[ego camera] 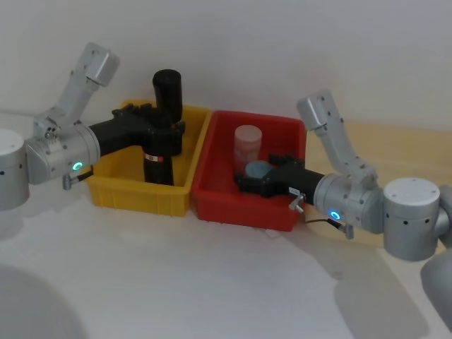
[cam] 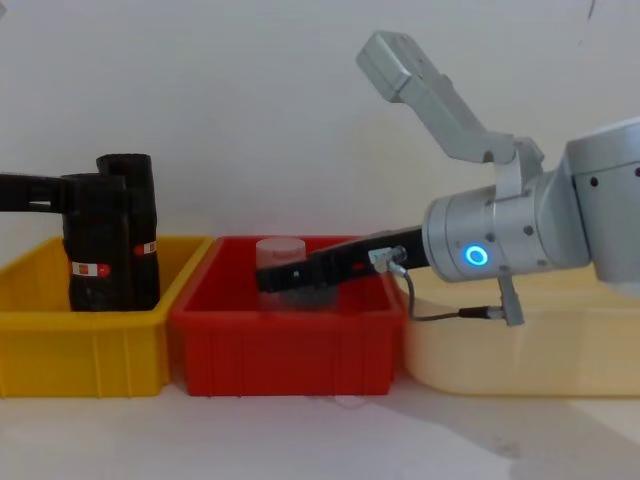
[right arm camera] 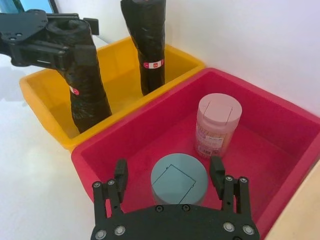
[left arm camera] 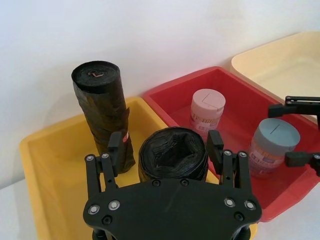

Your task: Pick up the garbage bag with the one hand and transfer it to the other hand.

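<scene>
So, biggest first: three bins sit in a row on the white table (ego camera: 212, 282): yellow bin (ego camera: 141, 194), red bin (ego camera: 233, 208), cream bin (cam: 520, 350). The left arm (green ring) reaches into the yellow bin. The left gripper (left arm camera: 165, 141) is at the top of the garbage bag (left arm camera: 172, 155), jaws spread, one finger each side of the roll, w/ a sliver of gap showing on one side. The bag stands on end on the bin floor, just beside a slimmer, taller black roll (left arm camera: 100, 107) that's nearer the wall. The right arm (blue ring) reaches over the red bin. The right gripper (right arm camera: 168, 172) is spread too, fingers either side of the blue-lid jar (right arm camera: 179, 184), not touching it. The pink-lid jar (right arm camera: 216, 125) is just beyond that. A small orange-red & white sticker (cam: 96, 268) sits low on the bag.
</scene>
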{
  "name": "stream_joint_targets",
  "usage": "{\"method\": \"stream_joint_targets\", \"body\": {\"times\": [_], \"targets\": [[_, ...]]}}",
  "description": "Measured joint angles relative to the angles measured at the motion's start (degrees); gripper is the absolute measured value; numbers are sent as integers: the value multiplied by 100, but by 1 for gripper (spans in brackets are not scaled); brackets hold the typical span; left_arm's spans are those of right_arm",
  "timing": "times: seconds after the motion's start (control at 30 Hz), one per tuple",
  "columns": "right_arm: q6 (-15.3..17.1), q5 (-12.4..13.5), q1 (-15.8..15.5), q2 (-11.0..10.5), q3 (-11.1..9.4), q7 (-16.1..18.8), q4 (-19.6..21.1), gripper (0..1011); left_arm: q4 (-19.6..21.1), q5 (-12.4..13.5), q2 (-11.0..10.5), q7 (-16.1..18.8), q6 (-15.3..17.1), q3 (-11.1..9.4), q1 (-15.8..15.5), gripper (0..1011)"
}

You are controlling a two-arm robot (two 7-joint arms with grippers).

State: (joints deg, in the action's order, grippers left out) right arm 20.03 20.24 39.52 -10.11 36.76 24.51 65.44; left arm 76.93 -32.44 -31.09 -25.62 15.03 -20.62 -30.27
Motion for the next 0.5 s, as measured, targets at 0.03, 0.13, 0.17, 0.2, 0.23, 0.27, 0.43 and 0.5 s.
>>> {"method": "stream_joint_targets", "body": {"times": [0.03,0.13,0.17,0.2,0.23,0.27,0.43,0.5], "targets": [[-1,-4,8,9,1,7,-24,1000,0,0,0,0,0,0,0,1001],[-4,-24,33,35,10,37,-95,1000,0,0,0,0,0,0,0,1001],[-5,-32,41,45,13,47,-123,1000,0,0,0,0,0,0,0,1001],[-6,-41,51,56,16,64,-163,1000,0,0,0,0,0,0,0,1000],[-6,-41,51,56,16,64,-163,1000,0,0,0,0,0,0,0,1001],[-6,-45,56,62,18,74,-181,1000,0,0,0,0,0,0,0,1001],[-8,-67,75,86,24,102,-259,992,0,0,0,0,0,0,0,1001],[-10,-73,83,96,25,115,-283,948,0,0,0,0,0,0,0,1001]]}}
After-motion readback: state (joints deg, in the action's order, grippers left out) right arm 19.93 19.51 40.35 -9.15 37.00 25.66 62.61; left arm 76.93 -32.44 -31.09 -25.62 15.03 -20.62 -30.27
